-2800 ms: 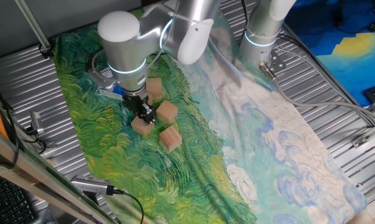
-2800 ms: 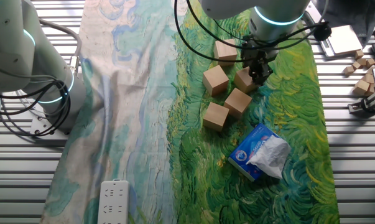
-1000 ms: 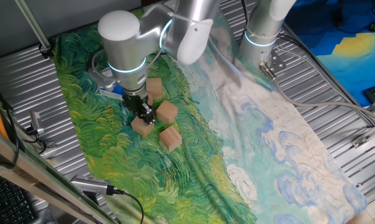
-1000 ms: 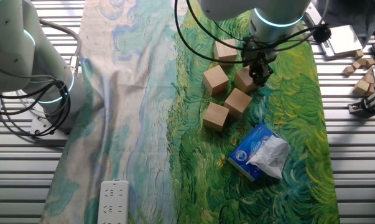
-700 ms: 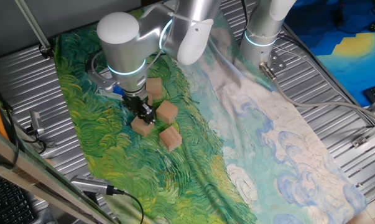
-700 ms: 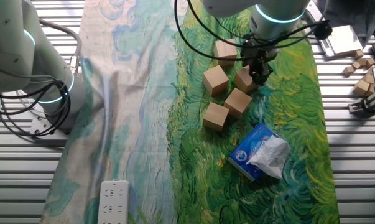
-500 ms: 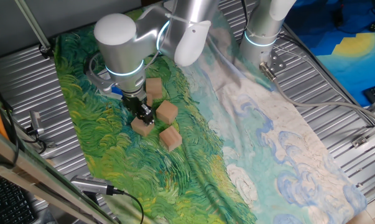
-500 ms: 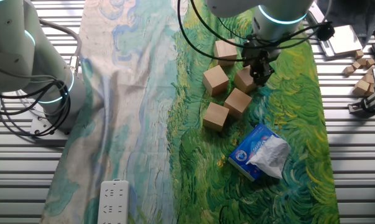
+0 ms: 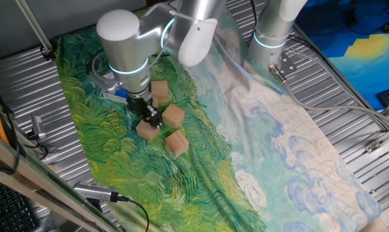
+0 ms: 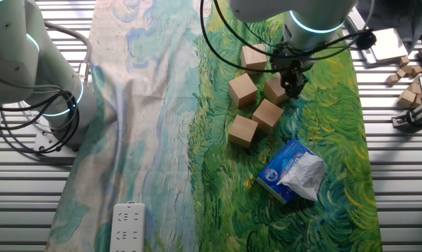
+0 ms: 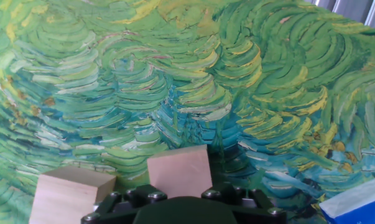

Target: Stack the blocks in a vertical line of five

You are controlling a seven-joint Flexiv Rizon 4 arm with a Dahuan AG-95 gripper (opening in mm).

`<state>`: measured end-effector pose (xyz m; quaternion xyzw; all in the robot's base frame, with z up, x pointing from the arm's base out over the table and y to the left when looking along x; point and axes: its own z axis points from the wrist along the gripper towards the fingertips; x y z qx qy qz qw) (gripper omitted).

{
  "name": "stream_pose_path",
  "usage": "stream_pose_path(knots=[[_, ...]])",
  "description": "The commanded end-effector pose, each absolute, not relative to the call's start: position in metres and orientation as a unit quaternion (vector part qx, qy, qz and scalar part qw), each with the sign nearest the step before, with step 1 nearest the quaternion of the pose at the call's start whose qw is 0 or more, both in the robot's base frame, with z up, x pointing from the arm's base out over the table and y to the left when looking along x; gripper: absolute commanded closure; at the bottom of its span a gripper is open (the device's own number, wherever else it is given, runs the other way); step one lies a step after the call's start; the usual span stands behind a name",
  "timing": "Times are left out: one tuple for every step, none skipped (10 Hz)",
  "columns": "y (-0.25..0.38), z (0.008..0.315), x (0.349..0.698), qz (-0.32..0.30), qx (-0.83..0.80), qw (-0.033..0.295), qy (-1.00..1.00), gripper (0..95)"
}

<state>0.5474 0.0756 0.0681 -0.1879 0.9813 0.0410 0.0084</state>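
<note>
The gripper [image 10: 292,87] is low, right at one block [image 10: 275,89]. I cannot tell if the jaws are shut on it. The other blocks [image 10: 243,89] sit close beside the jaws. They look light, hard and smooth, so hold two flat sides. The painted cloth [image 10: 162,140] is soft and wrinkly.

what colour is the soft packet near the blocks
The packet is blue with white, crumpled at one end; clearest in the other fixed view.
</note>
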Motion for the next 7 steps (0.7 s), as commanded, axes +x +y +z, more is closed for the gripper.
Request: stream_pose_path(knots=[[0.075, 0.064, 0.549, 0.034, -0.184, 0.007, 0.982, 19.0], [0.075, 0.058, 0.549, 0.033, -0.181, 0.006, 0.983, 19.0], [0.075, 0.053, 0.550, 0.033, -0.178, 0.007, 0.983, 19.0], [0.076, 0.048, 0.550, 0.032, -0.176, 0.007, 0.984, 19.0], [0.076, 0.044, 0.550, 0.029, -0.175, 0.007, 0.984, 19.0], [0.076, 0.043, 0.550, 0.024, -0.170, 0.006, 0.985, 57.0], [0.076, 0.043, 0.550, 0.013, -0.164, 0.004, 0.986, 95.0]])
